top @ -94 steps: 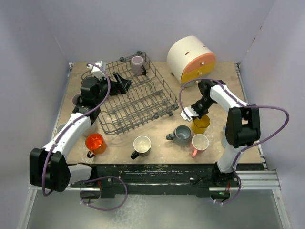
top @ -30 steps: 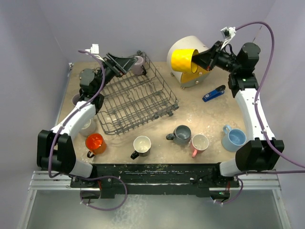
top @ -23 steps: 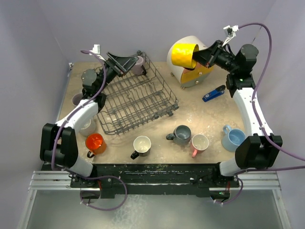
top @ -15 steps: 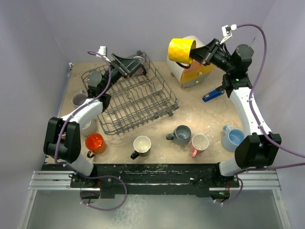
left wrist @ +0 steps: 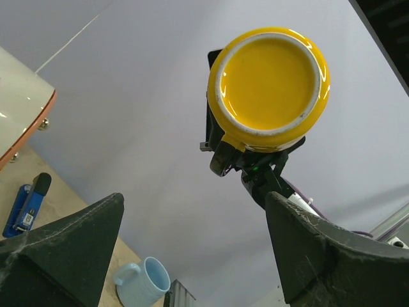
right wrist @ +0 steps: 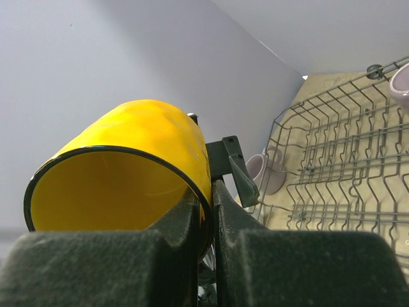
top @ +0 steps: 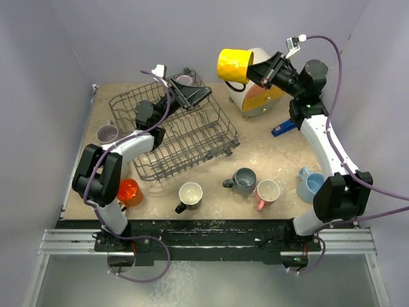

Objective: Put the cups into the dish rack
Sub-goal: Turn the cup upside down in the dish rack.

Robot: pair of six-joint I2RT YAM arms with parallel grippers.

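Note:
My right gripper (top: 251, 71) is shut on the rim of a yellow cup (top: 232, 65), held high and tipped on its side beyond the dish rack (top: 172, 137). In the right wrist view one finger is inside the yellow cup (right wrist: 121, 169) and one outside. My left gripper (top: 199, 94) hangs open and empty over the rack's far side, facing the yellow cup (left wrist: 268, 86). A mauve cup (top: 185, 80) stands in the rack's far corner. Loose on the table are mauve (top: 107, 133), orange (top: 128, 190), white (top: 190, 194), grey (top: 244, 180), pink (top: 268, 190) and light blue (top: 310, 184) cups.
A big white cylinder with orange and yellow fronts (top: 259, 89) stands at the back right, just behind the raised cup. A small blue object (top: 285, 126) lies on the table near it. Walls close in on the left, back and right.
The right arm has lifted the yellow cup off the table and carried it up and leftward. The left gripper has swung right over the rack's far side, staying open.

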